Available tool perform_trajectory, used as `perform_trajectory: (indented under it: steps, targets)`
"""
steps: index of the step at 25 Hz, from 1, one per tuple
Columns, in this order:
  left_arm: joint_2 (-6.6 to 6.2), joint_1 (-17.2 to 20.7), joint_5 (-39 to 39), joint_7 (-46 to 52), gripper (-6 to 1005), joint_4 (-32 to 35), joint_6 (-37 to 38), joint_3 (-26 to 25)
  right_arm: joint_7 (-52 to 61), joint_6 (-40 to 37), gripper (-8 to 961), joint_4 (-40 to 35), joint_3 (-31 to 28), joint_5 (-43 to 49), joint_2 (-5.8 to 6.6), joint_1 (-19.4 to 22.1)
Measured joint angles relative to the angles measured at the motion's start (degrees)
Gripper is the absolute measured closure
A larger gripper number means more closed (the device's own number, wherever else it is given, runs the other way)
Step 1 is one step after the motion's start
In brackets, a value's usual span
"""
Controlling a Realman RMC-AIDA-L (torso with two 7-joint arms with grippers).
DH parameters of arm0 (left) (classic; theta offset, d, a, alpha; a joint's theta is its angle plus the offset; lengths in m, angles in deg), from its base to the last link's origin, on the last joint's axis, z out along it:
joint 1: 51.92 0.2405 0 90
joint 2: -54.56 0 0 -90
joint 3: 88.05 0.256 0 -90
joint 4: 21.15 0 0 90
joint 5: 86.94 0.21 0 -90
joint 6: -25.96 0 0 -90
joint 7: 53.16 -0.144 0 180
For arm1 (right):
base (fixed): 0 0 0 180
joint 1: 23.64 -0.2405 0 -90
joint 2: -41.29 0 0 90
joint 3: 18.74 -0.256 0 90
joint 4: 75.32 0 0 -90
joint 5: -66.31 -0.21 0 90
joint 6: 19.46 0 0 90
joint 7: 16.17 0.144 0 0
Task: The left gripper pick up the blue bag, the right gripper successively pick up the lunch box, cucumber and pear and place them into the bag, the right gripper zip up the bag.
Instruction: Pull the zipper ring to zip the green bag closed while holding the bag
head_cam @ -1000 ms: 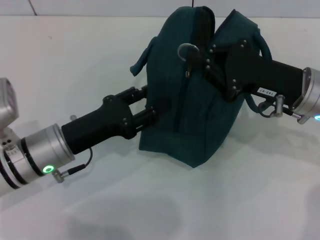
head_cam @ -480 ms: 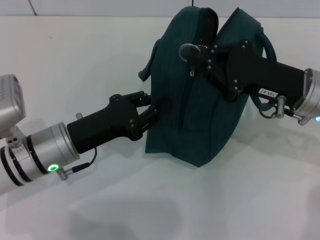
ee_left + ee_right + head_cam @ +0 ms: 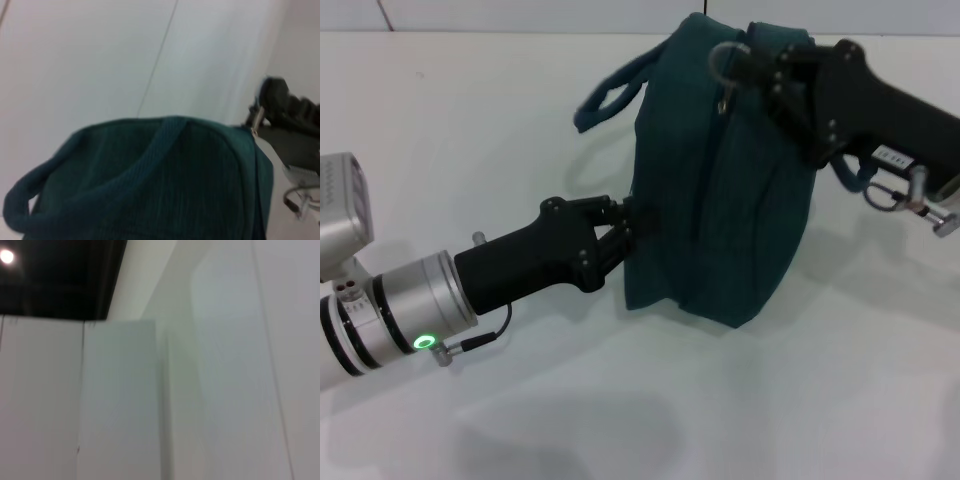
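At the left of the head view you have the left gripper [image 3: 620,232], a black two-fingered claw on a silver wrist with a green light, its fingers drawn narrow and pinched onto the lower left side of the blue bag [image 3: 720,190], a large dark teal fabric lunch bag standing upright at centre frame on the white table [image 3: 470,120]. One loop handle [image 3: 610,95] droops off its upper left.

At the upper right, the right gripper [image 3: 750,65], the other black claw, is at the bag's top edge, closed on the round metal zipper ring [image 3: 723,55].

The ring lies just left of that claw's tip, and the zipper seam's long axis runs down the bag's facing edge from there. The right arm is the nearer one to the ring.

Count: one bag, one ring, two grippers. No lunch box, cucumber or pear shows in any view.
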Motion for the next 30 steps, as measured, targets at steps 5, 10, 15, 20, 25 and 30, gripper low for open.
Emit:
perform_trajectory:
  steps: [5, 10, 15, 20, 25, 30]
  targets:
    - [-0.02, -0.1, 1.9, 0.1, 894, 0.1, 0.2, 0.3, 2.4, -0.2, 943, -1.7, 0.1, -2.5, 0.00, 1.4]
    - [-0.12, -0.1, 2.1, 0.1, 922, 0.2, 0.8, 0.7, 2.9, 0.9, 943, -1.8, 0.4, -2.8, 0.00, 1.7]
    - [-0.26, -0.2, 2.8, -0.1, 926, 0.3, 2.7, 0.9, 3.2, 2.6, 944, -1.7, 0.3, -2.8, 0.00, 2.0]
    - [-0.30, 0.2, 4.3, 0.3, 926, 1.3, 4.0, 1.0, 4.2, 3.9, 943, -1.9, 0.0, -3.5, 0.00, 2.5]
    - [-0.44, 0.4, 6.0, 0.4, 925, 1.6, 4.4, 1.7, 5.2, 5.0, 943, -2.9, -0.1, -5.0, 0.11, 3.6]
    - [-0.46, 0.4, 7.4, 0.4, 925, 2.2, 4.5, 2.2, 6.9, 6.2, 944, -5.0, -0.1, -5.3, 0.05, 4.7]
